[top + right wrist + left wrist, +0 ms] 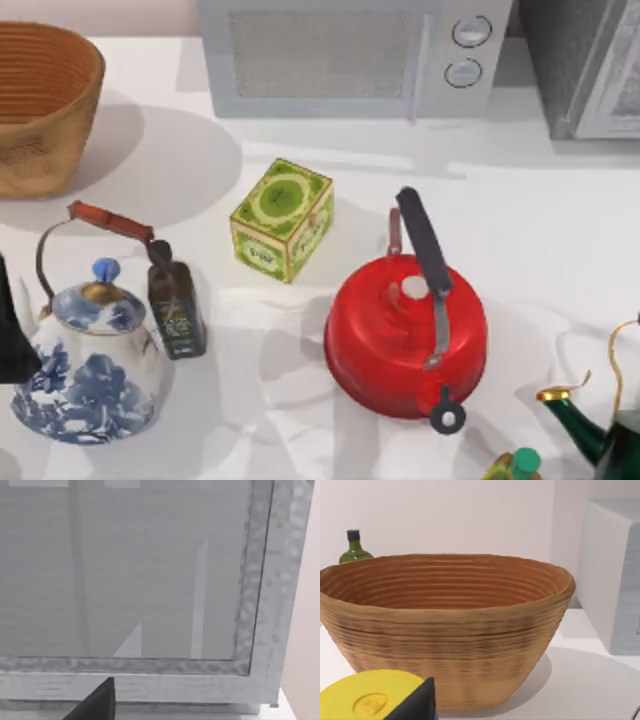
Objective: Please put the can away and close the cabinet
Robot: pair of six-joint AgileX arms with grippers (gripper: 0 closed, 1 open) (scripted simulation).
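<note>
The can is in view. The grey cabinet [575, 65] stands at the table's back right corner, its light grey framed door [622, 85] at the picture's edge. In the right wrist view that door [125, 570] is close and faces the camera, with a dark part of my right gripper [97, 702] low before it. Whether the door is ajar I cannot tell. My left arm [10, 335] is a dark shape at the table's left edge, and a piece of my left gripper [417, 705] points toward the wicker basket [445, 630].
Along the back stand the basket [40, 105] and a white-grey microwave [350, 55]. In the middle are a green tea tin [282, 220], a red kettle [405, 335], a dark bottle [176, 310] and a blue-and-white teapot [90, 365]. A green kettle [600, 430] occupies the front right.
</note>
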